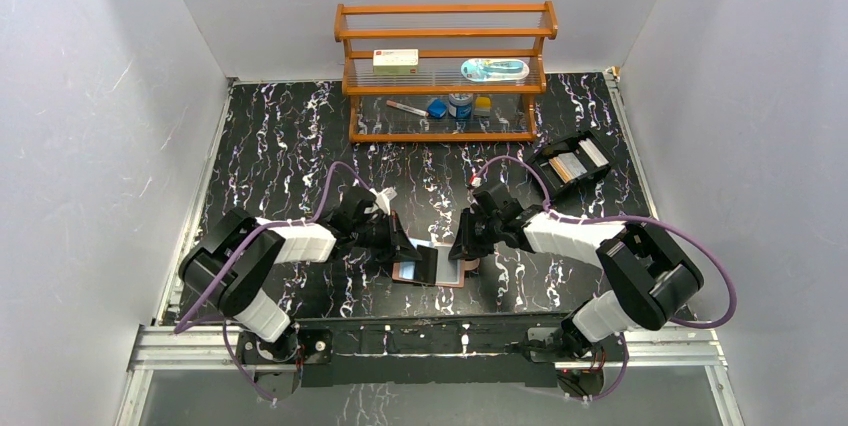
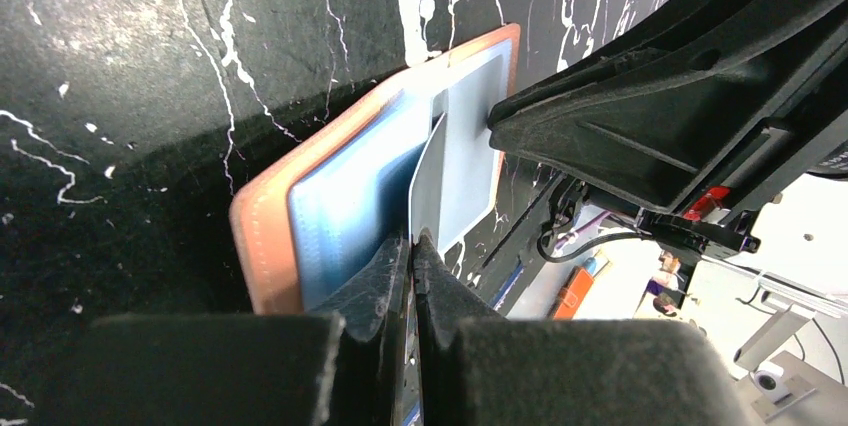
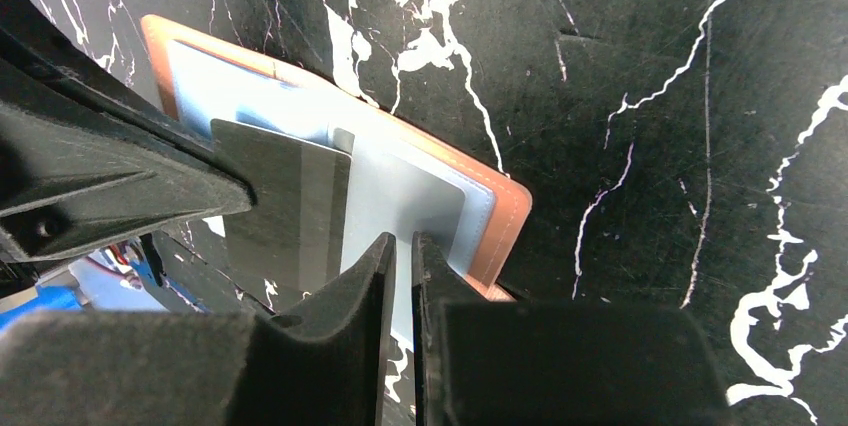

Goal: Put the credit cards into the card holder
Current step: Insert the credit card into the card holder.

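Hiding most of the open card holder (image 2: 262, 231) from above, the two arms hung over it near the table's front edge. The left gripper (image 2: 413, 246) pinched one grey credit card (image 2: 428, 181) upright on the sleeves (image 2: 340, 216). The right gripper (image 3: 403, 246) stood nearly shut over the sleeves; whether it gripped anything was unclear. The contents of one tray (image 1: 572, 164) were too small to count.

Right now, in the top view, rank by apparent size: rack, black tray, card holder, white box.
1. Rack.
2-3. Black tray and card holder look alike; the holder is partly hidden, so no ranking.
4. White box.
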